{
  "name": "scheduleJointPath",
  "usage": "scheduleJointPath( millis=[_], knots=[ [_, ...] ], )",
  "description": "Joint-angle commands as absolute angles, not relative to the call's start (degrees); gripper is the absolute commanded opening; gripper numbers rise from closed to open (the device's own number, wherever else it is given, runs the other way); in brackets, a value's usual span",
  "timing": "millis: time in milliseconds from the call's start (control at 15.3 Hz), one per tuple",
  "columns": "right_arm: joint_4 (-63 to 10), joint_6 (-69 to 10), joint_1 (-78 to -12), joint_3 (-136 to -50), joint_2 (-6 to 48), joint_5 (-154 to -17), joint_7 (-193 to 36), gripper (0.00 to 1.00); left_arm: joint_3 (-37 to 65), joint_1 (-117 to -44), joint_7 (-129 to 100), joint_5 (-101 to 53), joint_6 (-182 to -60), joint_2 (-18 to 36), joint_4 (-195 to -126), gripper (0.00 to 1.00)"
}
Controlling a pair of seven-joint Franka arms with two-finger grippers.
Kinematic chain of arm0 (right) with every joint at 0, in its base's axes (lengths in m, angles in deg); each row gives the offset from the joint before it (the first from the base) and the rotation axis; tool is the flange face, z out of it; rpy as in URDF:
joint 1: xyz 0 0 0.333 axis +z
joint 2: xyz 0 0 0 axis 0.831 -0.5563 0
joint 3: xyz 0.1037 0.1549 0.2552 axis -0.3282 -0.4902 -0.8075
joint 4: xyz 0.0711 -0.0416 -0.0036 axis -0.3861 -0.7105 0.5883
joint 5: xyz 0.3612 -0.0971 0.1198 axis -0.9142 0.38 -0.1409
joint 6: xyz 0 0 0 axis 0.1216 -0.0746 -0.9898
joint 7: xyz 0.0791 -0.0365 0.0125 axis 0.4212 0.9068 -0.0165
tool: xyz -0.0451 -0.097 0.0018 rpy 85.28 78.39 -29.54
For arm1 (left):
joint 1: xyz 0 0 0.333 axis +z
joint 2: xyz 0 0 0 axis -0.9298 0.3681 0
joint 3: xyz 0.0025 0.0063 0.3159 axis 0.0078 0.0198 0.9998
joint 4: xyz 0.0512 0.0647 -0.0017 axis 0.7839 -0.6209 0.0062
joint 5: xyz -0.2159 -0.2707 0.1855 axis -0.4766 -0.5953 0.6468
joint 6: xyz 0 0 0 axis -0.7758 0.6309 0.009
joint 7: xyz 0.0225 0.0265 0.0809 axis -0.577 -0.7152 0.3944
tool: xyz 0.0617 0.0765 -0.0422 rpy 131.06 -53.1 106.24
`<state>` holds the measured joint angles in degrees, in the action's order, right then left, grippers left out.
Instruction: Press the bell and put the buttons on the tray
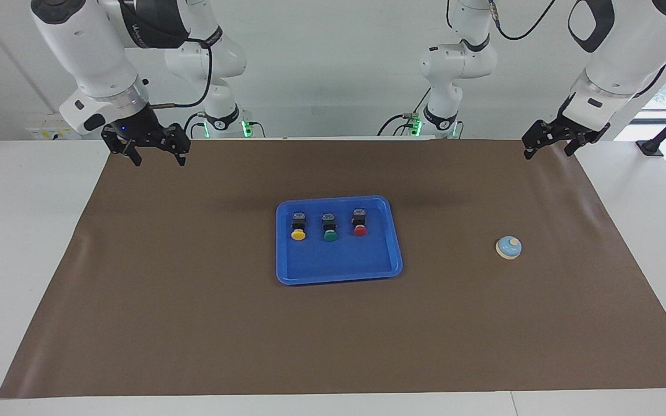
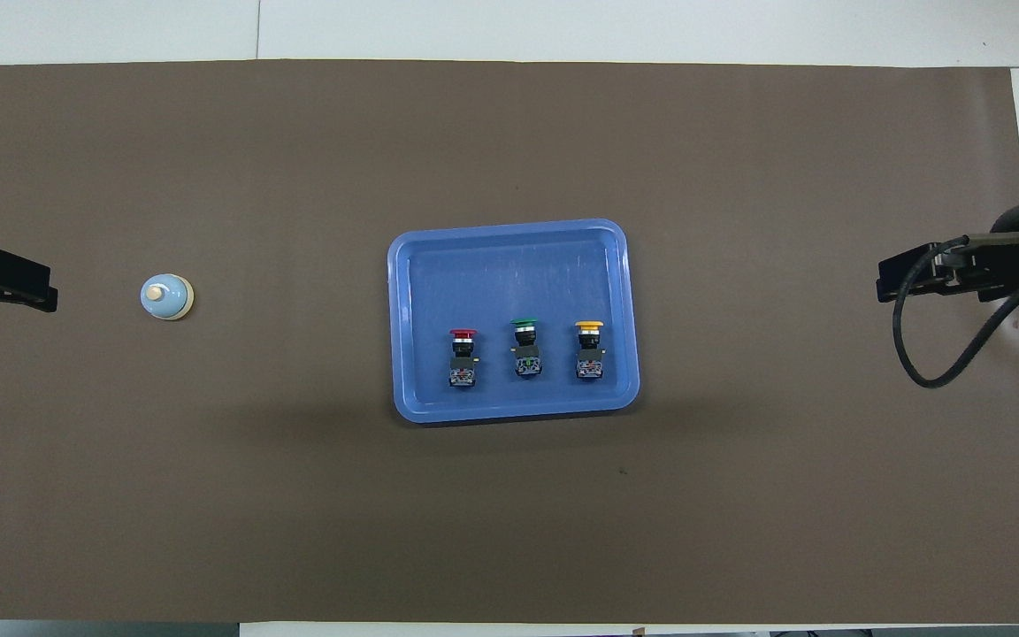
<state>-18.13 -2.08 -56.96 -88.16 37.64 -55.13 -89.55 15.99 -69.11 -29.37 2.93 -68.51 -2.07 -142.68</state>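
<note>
Buttons [image 1: 328,225]: all three lying in the tray [image 1: 339,271].
Bell [image 1: 508,247]: toward the left arm's end, closest to left gripper [image 1: 548,145].
Left gripper: fingers spread, empty.
Right gripper [image 1: 156,155]: spread, waiting.

We see a matt brown mat [image 1: 194,300] with faint creases, like paper or thin cloth, on the smooth white table [image 1: 21,231]. The tray [image 1: 339,271] looks like glossy blue plastic. The 3 buttons [image 1: 329,226] have shiny plastic caps on matt black bodies. The bell [image 1: 508,247] has a smooth, glossy dome.
</note>
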Motion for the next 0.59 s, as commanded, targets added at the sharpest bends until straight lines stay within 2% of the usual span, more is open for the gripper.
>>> scheduleJointPath(
  millis=[0,523],
  knots=[
    [-17.11,-0.69,-57.96,-88.20,37.73,-54.37,-89.39,1.00,16.00,-68.84,-29.46,2.54,-68.97,-2.89,-143.59,1.00],
    [-17.28,-0.52,-57.87,-87.66,38.34,-53.85,-89.65,1.00,16.00,-68.84,-29.55,2.54,-68.97,-2.89,-143.59,1.00]
  ],
)
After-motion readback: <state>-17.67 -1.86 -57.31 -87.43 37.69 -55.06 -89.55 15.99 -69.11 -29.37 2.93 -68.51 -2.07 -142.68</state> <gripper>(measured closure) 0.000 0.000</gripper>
